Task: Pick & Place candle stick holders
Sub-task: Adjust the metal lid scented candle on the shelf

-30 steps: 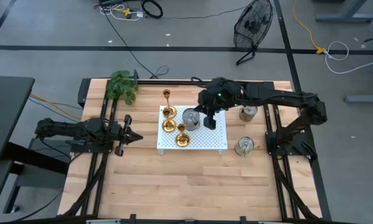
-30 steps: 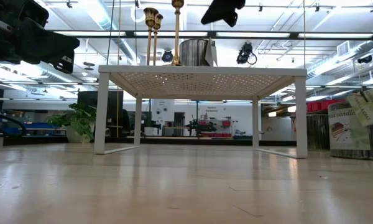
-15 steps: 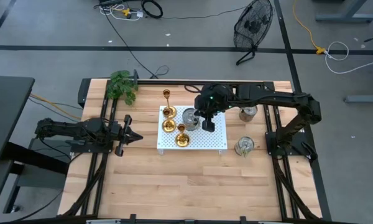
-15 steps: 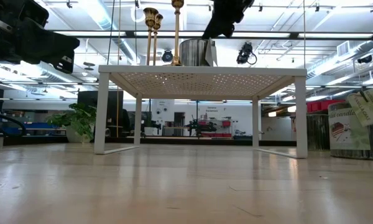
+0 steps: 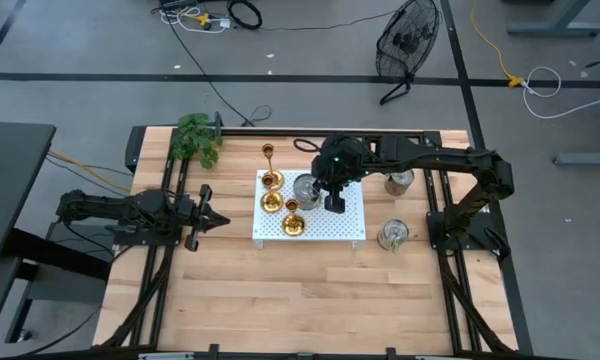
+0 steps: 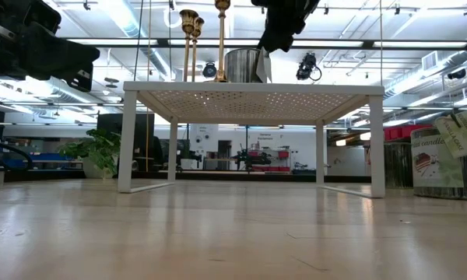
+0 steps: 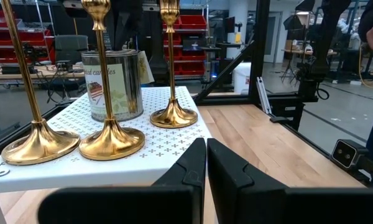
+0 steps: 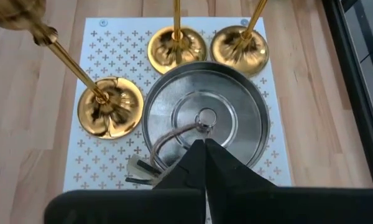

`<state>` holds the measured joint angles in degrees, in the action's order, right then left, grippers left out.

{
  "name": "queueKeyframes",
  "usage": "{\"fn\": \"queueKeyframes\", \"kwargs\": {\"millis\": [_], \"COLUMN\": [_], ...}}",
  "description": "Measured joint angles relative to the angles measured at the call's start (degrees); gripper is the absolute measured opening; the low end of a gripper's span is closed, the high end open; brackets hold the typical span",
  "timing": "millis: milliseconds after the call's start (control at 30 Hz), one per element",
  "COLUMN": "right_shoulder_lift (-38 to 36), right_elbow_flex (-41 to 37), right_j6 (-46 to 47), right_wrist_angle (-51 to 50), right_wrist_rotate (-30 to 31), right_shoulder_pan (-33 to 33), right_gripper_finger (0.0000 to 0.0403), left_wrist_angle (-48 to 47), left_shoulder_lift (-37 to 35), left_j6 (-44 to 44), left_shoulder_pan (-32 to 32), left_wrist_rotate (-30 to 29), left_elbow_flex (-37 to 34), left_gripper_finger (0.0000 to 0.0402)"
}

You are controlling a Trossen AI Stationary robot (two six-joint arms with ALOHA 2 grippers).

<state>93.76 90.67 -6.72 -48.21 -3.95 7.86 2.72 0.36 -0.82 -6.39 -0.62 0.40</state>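
Note:
Three shiny gold candle stick holders, each with a slim stem, stand upright on their round bases on a white perforated stand. They also show in the left wrist view. A silver tin stands beside them on the stand. My right gripper is shut and points down over the tin's lid; in the low view it is just above the tin. My left gripper is shut and empty, left of the stand. My right gripper's shut fingers come from above over the tin's lid, close to its knob and cord. Whether they touch the lid I cannot tell.
Two more tins stand on the wooden table right of the stand. A green plant is at the far left corner. Bare wood lies along the near side of the table.
My right gripper has gone a little down, toward the tin on the stand, and stays shut. The holders and the tin have kept still.

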Motion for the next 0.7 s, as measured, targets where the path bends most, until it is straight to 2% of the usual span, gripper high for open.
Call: {"fn": "queueKeyframes", "kwargs": {"millis": [700], "right_shoulder_lift": [-0.1], "right_elbow_flex": [0.0], "right_j6": [-1.6], "right_wrist_angle": [-4.5], "right_wrist_rotate": [0.0], "right_shoulder_pan": [0.3], "right_gripper_finger": [0.0000], "left_wrist_angle": [0.0], "left_shoulder_lift": [0.0], "left_j6": [0.0], "left_shoulder_pan": [0.0], "left_wrist_rotate": [0.0], "left_elbow_flex": [0.0], "left_gripper_finger": [0.0019]}}
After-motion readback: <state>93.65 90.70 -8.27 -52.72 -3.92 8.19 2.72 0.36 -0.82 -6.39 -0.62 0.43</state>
